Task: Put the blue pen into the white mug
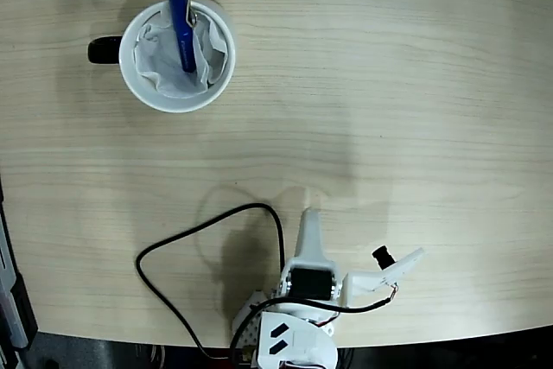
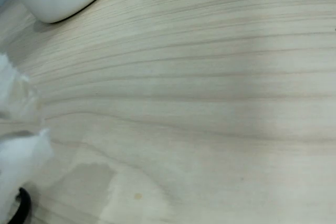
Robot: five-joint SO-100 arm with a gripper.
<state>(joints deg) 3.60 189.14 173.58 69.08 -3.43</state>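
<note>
One blue pen (image 1: 181, 22) stands in the white mug (image 1: 138, 71) at the far left of the counter (image 1: 389, 101). I judge only retreat remains: keep the end effector (image 1: 309, 218), seemingly pressed together and empty, near and away from the mug.

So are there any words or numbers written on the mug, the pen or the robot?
None can be read.
White mug: plain in both views.
Blue pen: no print visible, too small to be sure.
Robot arm: only two black slots on its base, no letters.
</note>
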